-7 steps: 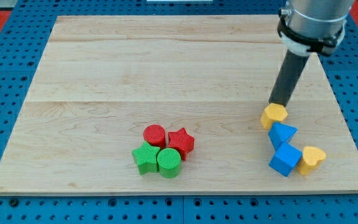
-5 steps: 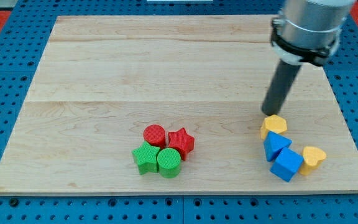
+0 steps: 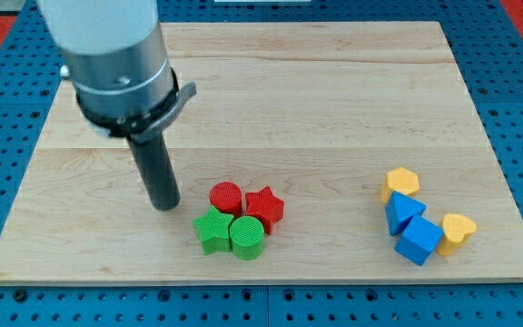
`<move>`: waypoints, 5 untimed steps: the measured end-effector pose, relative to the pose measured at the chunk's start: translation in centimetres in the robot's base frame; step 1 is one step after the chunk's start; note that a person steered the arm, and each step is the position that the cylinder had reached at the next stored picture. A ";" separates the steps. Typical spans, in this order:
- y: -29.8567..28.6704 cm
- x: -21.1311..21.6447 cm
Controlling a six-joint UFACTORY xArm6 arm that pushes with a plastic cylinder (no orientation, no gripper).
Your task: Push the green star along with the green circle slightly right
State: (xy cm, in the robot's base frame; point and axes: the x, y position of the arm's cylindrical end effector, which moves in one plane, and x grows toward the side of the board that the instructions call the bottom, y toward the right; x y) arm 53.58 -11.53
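The green star (image 3: 211, 230) lies near the board's bottom middle, touching the green circle (image 3: 247, 236) on its right. A red circle (image 3: 226, 197) and a red star (image 3: 264, 207) sit just above them, all in one tight cluster. My tip (image 3: 166, 205) rests on the board to the upper left of the green star, a short gap away, level with the red circle and left of it.
At the view's lower right lie a yellow hexagon (image 3: 400, 183), a blue triangle (image 3: 406, 212), a blue cube (image 3: 419, 240) and a yellow heart (image 3: 458, 229). The wooden board (image 3: 271, 100) ends close below the green blocks.
My tip has swept from beside the yellow hexagon on the right across the board to the left of the red and green cluster. The blocks there have not moved.
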 end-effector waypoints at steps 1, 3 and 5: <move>0.0 2.7; 4.7 3.7; 12.1 3.6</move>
State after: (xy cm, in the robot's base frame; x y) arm 57.17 0.59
